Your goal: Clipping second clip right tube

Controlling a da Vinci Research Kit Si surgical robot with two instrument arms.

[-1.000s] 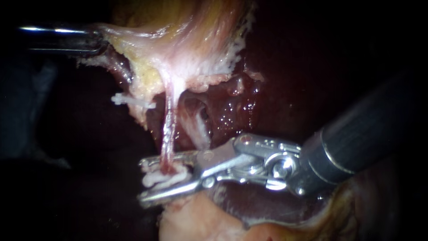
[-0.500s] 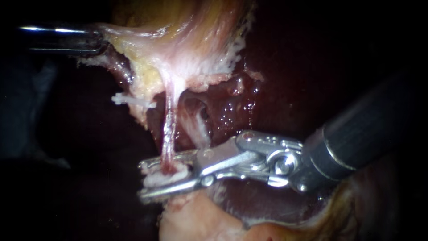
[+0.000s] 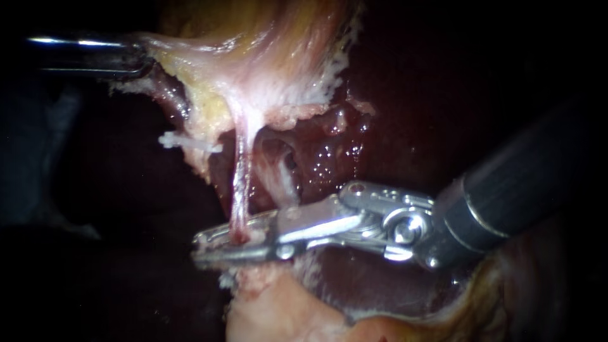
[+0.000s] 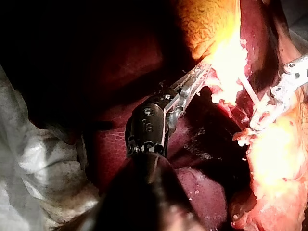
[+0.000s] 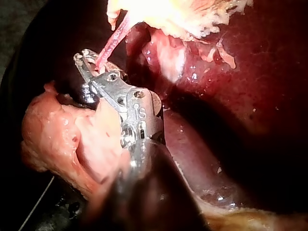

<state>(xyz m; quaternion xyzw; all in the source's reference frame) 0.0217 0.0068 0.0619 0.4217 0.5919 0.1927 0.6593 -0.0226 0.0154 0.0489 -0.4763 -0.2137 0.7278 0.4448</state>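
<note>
A thin pink tube [image 3: 241,183] runs down from the pale gallbladder tissue [image 3: 253,69] into the jaws of my right instrument [image 3: 199,249]. Those jaws lie almost together, shut on the tube near its lower end, just above a pale lump of tissue [image 3: 272,310]. The right wrist view shows the same grip: the tube [image 5: 113,41] enters the jaws of my right instrument [image 5: 86,65]. A whitish patch of tissue lies just right of the pink tube, behind the jaws. My left instrument [image 3: 136,57] is shut on the gallbladder's edge, holding it up and left; this grip also shows in the left wrist view [image 4: 199,77].
A white clip [image 3: 183,142] sticks out leftward from the yellowish tissue edge above the jaws. Dark red liver [image 3: 354,145] lies behind the tube. White gauze-like cloth [image 4: 38,163] lies beside the left instrument's shaft.
My right instrument's jaws have closed from a wide gap to nearly together on the pink tube, squeezing the white clip between them. My left instrument has held still.
</note>
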